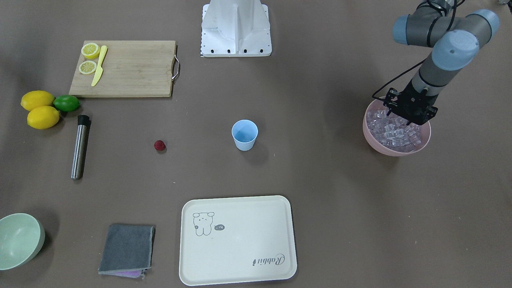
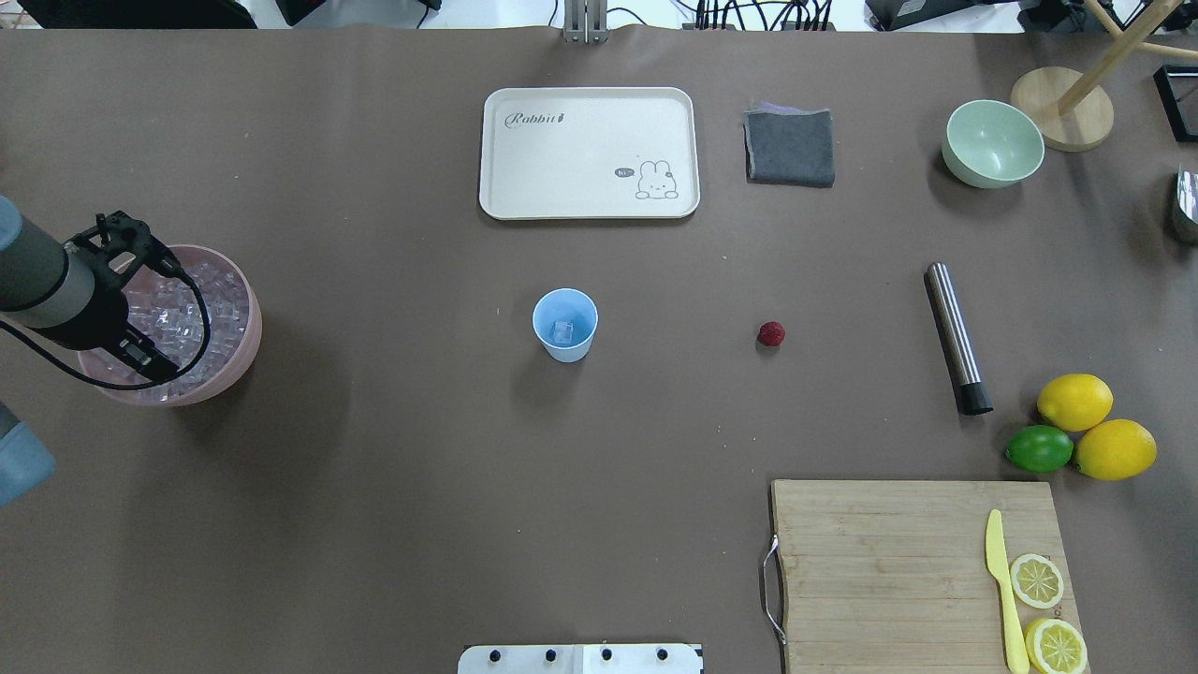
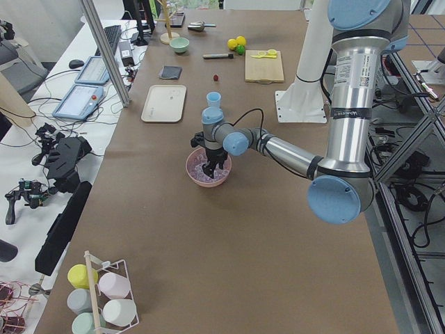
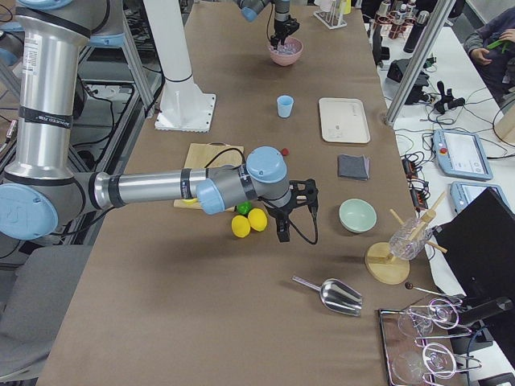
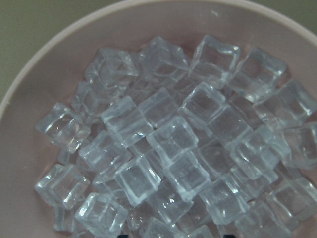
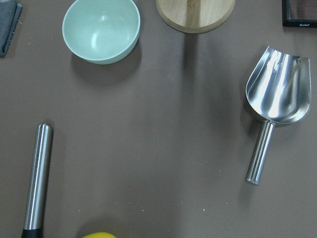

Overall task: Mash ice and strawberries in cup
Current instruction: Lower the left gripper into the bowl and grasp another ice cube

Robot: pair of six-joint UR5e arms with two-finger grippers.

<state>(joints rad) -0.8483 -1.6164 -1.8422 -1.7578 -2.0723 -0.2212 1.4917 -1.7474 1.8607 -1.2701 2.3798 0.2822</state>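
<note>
Reaches the left gripper (image 1: 410, 120) down into the pink bowl (image 1: 396, 152), tips sunk among the ice (image 1: 394, 136) heaped there. Has it partly open, but cannot tell whether any cube is caught in it: hides the tips behind the black wrist housing in both table views, and shows nothing but cubes in the left wrist view.

Holds the right gripper (image 4: 282, 233) above the brown table (image 1: 340, 192), pointing down, just beside the two lemons (image 4: 241, 227). Keeps it wide open, gripping nothing.

Further out, shows the cup (image 2: 564, 351) upright near the table's middle, well apart from the pink bowl, with what looks like one clear cube (image 2: 562, 330) in its bottom. Shows the strawberry (image 2: 771, 333) on the bare table between the cup and the steel rod (image 2: 950, 328), touching neither. Beyond the cup, lays out the cream tray (image 2: 590, 213), the grey cloth (image 2: 791, 150) and the pale green bowl (image 2: 992, 145).
</note>
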